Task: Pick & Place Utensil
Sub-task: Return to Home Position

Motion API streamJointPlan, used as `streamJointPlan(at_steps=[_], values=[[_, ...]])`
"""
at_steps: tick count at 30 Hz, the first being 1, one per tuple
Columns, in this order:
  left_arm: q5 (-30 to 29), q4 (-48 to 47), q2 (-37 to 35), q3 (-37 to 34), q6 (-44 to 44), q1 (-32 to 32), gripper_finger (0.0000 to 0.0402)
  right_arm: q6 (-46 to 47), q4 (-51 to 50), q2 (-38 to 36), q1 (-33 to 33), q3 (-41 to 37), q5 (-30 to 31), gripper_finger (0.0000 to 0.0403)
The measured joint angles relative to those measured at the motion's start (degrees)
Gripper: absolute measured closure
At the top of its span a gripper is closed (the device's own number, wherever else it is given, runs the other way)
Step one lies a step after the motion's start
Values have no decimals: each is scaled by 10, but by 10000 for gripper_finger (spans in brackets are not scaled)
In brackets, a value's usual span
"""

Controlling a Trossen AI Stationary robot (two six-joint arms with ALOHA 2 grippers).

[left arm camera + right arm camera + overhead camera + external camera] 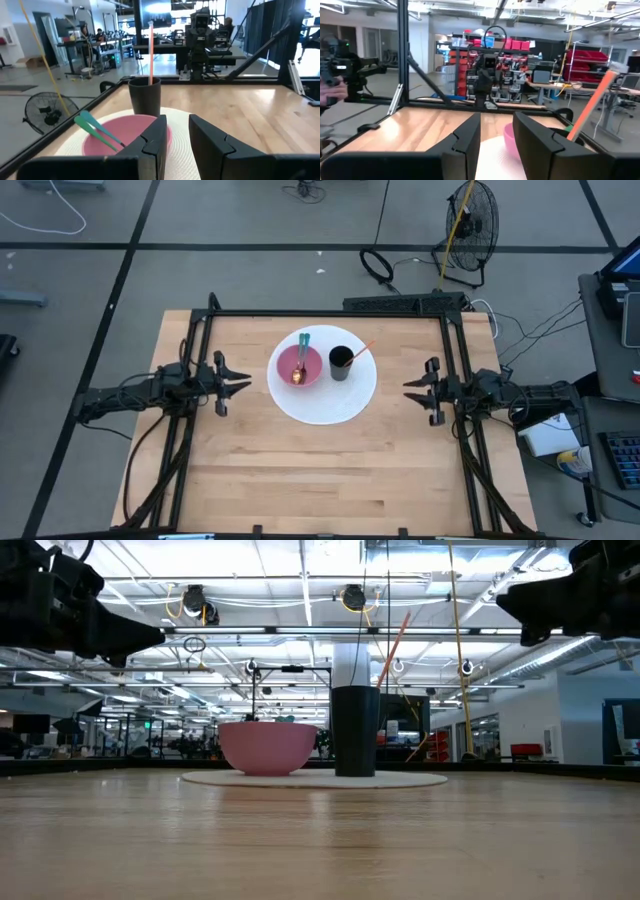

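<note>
Here the left end effector and right end effector hover slightly parted, empty, flanking the white mat.

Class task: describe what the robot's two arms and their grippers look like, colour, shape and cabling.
The left arm and right arm are black, slim and jointed, with dark cables trailing beside them. The left gripper and right gripper each carry two blocky black fingers with angular tips. No markings show.
</note>
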Motion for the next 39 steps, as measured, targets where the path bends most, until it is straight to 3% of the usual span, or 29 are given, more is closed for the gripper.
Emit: streamJointPlan(at_steps=[10, 39], values=[[-1, -2, 12, 0, -6, 0, 314, 36, -62, 0, 0, 0, -10, 291], [-2, -2, 12, 0, -6, 0, 314, 30, -57, 0, 0, 0, -4, 291]])
